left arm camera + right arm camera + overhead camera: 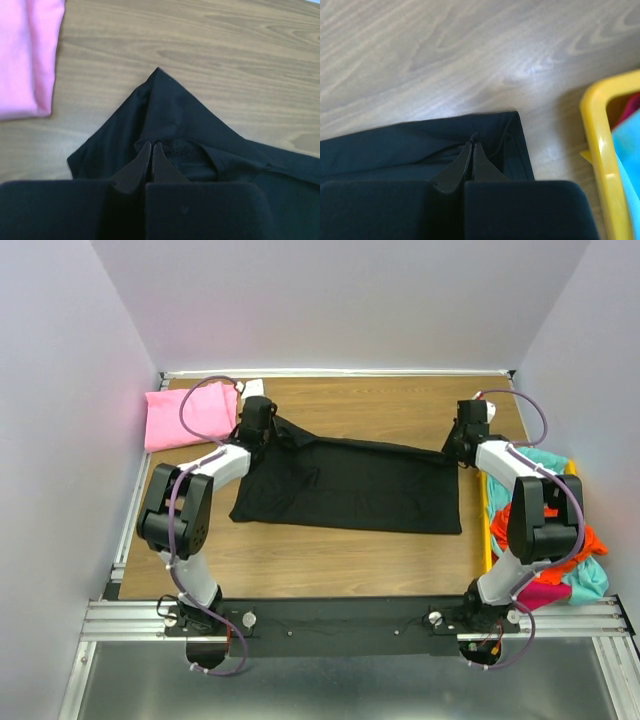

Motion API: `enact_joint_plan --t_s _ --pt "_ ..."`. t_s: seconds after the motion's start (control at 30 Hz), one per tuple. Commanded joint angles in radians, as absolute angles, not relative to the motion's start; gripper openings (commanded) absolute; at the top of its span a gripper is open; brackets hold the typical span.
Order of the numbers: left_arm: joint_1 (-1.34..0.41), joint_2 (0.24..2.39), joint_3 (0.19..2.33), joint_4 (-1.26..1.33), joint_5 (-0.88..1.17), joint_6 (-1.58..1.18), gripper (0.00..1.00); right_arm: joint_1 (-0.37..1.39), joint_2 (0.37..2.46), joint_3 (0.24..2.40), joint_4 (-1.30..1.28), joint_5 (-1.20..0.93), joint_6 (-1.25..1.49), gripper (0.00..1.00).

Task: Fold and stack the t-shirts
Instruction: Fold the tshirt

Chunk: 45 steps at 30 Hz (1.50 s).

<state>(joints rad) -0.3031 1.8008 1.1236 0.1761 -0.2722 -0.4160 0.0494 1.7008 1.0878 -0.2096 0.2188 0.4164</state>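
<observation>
Pinching a fold of the black shirt (200, 130), the left claw (151, 149) had its tips pressed together near the collar, and the cloth came to a point just beyond them. The right claw (472, 146) was likewise clamped on the same shirt, at its far right corner, tips meeting beside the hem. Between the two claws the shirt lay spread across the middle of the bench (380, 405), its long side running left to right and its surface lightly wrinkled. A folded pink shirt (185, 418) sat in the far left corner — apart from the black one. Along the right edge stood a yellow bin (600, 150) — loose shirts (590, 540) in teal, orange and magenta were heaped in it.
</observation>
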Motion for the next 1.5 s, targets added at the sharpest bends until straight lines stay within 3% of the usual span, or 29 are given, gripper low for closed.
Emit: enact_joint_plan --t_s 0.0,0.57,0.67,0.7,0.73,0.77,0.87,1.03,1.47 --pt "-0.310 1.695 1.046 0.255 -0.267 -0.456 0.00 0.063 1.631 1.034 -0.184 0.275 0.408 0.02" --pt "-0.336 1.533 0.792 0.288 -0.291 -0.488 0.00 0.090 1.485 0.853 -0.178 0.348 0.437 0.02" --pt "-0.350 1.487 0.726 0.288 -0.291 -0.511 0.01 0.101 1.432 0.795 -0.178 0.389 0.459 0.06" --pt "-0.353 1.468 0.682 0.287 -0.290 -0.526 0.08 0.109 1.407 0.776 -0.178 0.403 0.471 0.22" --pt "-0.354 1.429 0.660 0.288 -0.291 -0.534 0.24 0.117 1.384 0.763 -0.179 0.422 0.475 0.35" --pt "-0.356 1.405 0.638 0.287 -0.291 -0.541 0.43 0.126 1.326 0.740 -0.179 0.472 0.485 0.59" --pt "-0.360 1.307 0.565 0.287 -0.301 -0.551 0.59 0.219 1.220 0.735 -0.181 0.538 0.488 0.76" --pt "-0.359 1.247 0.552 0.293 -0.331 -0.543 0.67 0.407 1.239 0.822 -0.158 0.560 0.468 0.77" --pt "-0.298 1.588 0.753 0.379 -0.227 -0.486 0.61 0.830 1.777 1.129 0.104 0.258 0.380 0.55"
